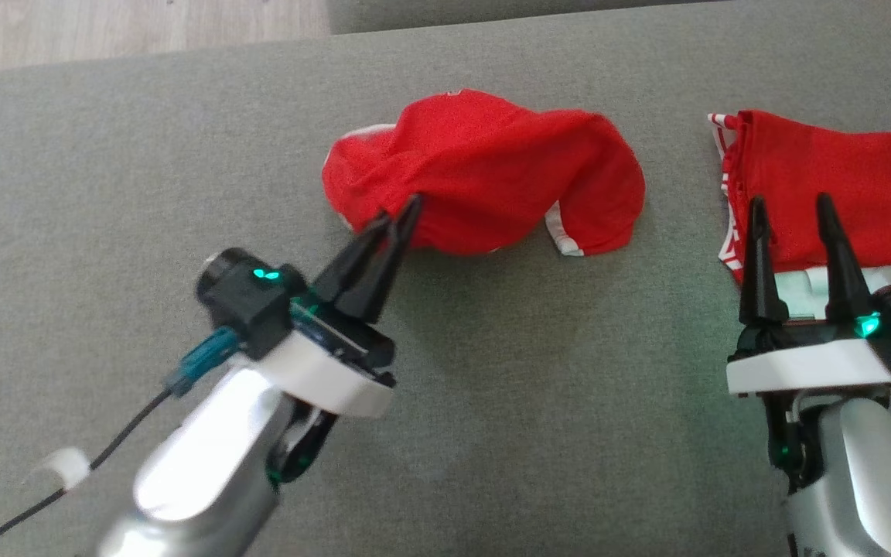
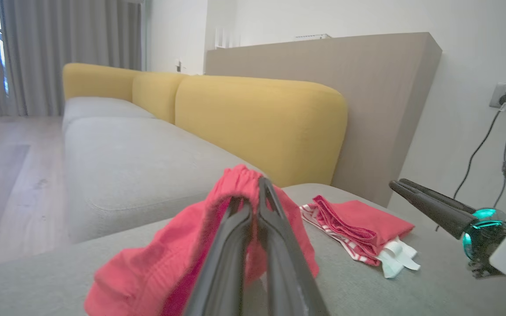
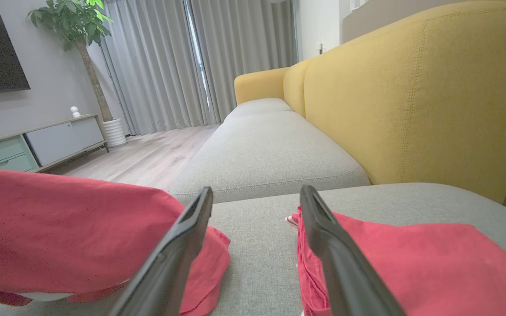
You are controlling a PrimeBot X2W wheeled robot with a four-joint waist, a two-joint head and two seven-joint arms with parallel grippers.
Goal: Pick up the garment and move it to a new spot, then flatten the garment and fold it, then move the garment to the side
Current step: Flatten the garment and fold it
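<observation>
Red garment [image 1: 484, 170]: crumpled heap on grey sofa seat [image 1: 144, 193], centre, towards 12 o'clock.
Left fingers [image 1: 391, 228]: pressed together, pinching the heap's edge at its 7 o'clock.
Second red garment [image 1: 840, 170]: laid flat, at 3 o'clock of the heap, apart from it.
Right fingers [image 1: 759, 232]: spread wide, holding nothing, tips over that garment's 6 o'clock edge.

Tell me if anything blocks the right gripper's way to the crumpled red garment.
Nothing visible does: bare grey cushion lies between the right gripper and the crumpled garment. The gripper stands open at a folded red garment.
</observation>
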